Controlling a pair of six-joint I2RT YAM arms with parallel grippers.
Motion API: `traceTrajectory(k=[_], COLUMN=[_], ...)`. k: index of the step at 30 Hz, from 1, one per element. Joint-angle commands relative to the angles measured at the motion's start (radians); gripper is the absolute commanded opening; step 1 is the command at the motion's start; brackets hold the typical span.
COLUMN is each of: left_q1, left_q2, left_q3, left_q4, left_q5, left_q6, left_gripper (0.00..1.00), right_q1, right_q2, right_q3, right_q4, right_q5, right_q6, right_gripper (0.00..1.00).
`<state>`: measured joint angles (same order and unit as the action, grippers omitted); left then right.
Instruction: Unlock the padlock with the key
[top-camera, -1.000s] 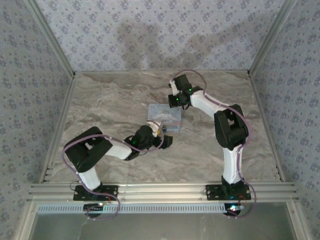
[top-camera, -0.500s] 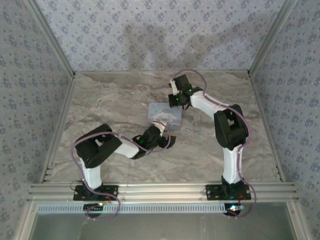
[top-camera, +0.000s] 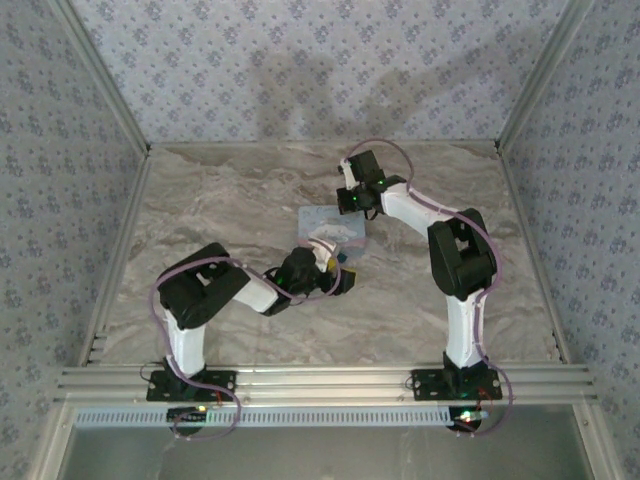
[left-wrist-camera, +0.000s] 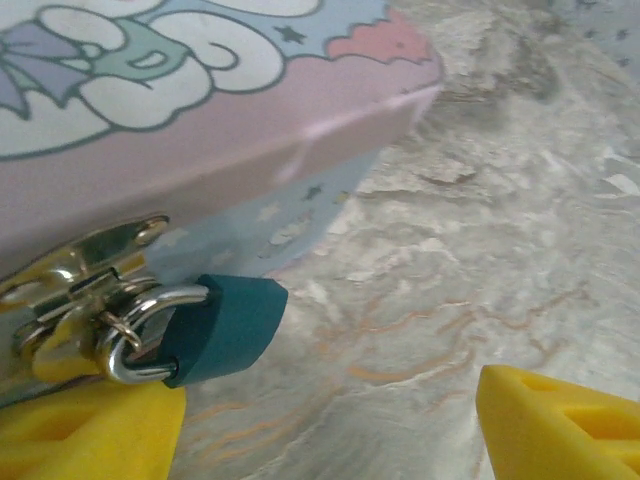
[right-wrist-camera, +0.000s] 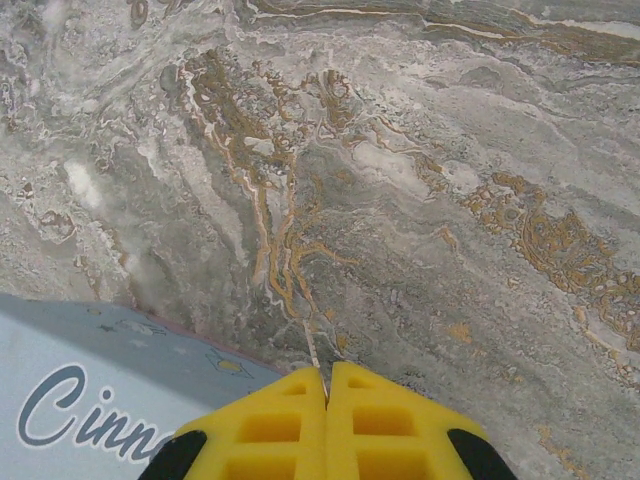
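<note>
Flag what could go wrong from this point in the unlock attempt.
1. The left hand straddles the padlock off-centre; closing may knock it sideways or shove the tin.
2. The right hand is shut on the thin key, only a sliver showing; it could twist or slip.

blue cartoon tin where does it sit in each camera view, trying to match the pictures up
Top external: the blue cartoon tin lies mid-table, between the ends of the two arms.
Left wrist: the tin takes up the upper left, seen close, with the teal padlock hanging off its front.
Right wrist: the tin is a pale blue patch with script lettering at bottom left, beside the right gripper, jaws shut.
Shared landmark: the marbled tabletop.
</note>
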<state>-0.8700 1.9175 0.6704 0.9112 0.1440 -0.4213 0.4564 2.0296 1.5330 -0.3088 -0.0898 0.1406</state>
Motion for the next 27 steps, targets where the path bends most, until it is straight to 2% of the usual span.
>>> traceTrajectory(k=[1,12,19,23,27], left_q1=[0.028,0.075,0.084,0.12,0.123], left_q2=[0.021,0.04,-0.033,-0.038,-0.049], left_q3=[0.006,-0.025,-0.076,-0.083,-0.073], left_q4=[0.143,0.247,0.186,0.203,0.16], left_q5=[0.107,0.151,0.047,0.116,0.137], left_q6=[-0.073,-0.211,-0.196,-0.248,-0.244], left_gripper=[0.75,0.75,0.77,0.75,0.75], right_q1=[0.013,0.012,0.011,0.01,0.009], right_q2=[0.001,-0.002,-0.006,-0.006,-0.009], right_q3=[-0.04,-0.043,-0.054,-0.052,-0.054], right_q4=[-0.067,-0.067,-0.063,-0.063,-0.061], right_q5=[-0.018,-0.015,-0.011,-0.013,-0.012], right_q6=[-0.002,-0.001,-0.004,-0.004,-0.003], right_gripper=[0.0,0.0,0.0,0.0,0.0])
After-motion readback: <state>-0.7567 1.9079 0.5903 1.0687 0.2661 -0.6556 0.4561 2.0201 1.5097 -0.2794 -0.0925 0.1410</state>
